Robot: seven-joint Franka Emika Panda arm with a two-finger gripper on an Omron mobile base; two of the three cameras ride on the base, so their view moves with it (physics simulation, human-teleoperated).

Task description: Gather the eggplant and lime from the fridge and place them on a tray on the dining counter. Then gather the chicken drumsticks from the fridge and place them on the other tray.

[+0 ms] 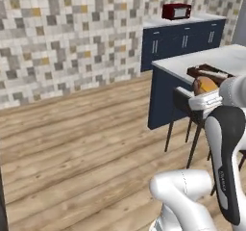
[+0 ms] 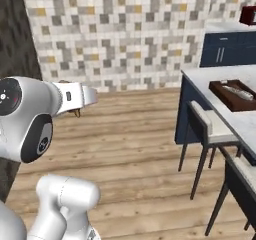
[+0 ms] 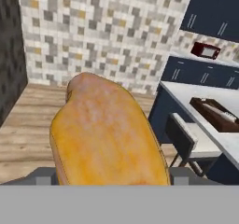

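Observation:
A big golden-brown chicken drumstick (image 3: 105, 129) stands between my fingertips in the hand view, and my gripper (image 3: 112, 177) is shut on it. From the left base view the drumstick (image 1: 204, 84) shows as an orange lump above the white hand, held in the air close to the dining counter's (image 1: 230, 57) near corner. A dark brown tray (image 2: 235, 95) lies on that white-topped counter with something pale in it that I cannot make out. The same tray (image 3: 217, 113) sits to the right of the drumstick in the hand view. The eggplant, the lime and the fridge are out of view.
Dark chairs (image 2: 210, 134) with pale seats stand along the counter's near side. Navy cabinets (image 1: 182, 42) line the back wall, with a red appliance (image 1: 176, 11) on top. A tiled wall (image 2: 120, 34) and open wooden floor (image 1: 86, 138) lie to the left.

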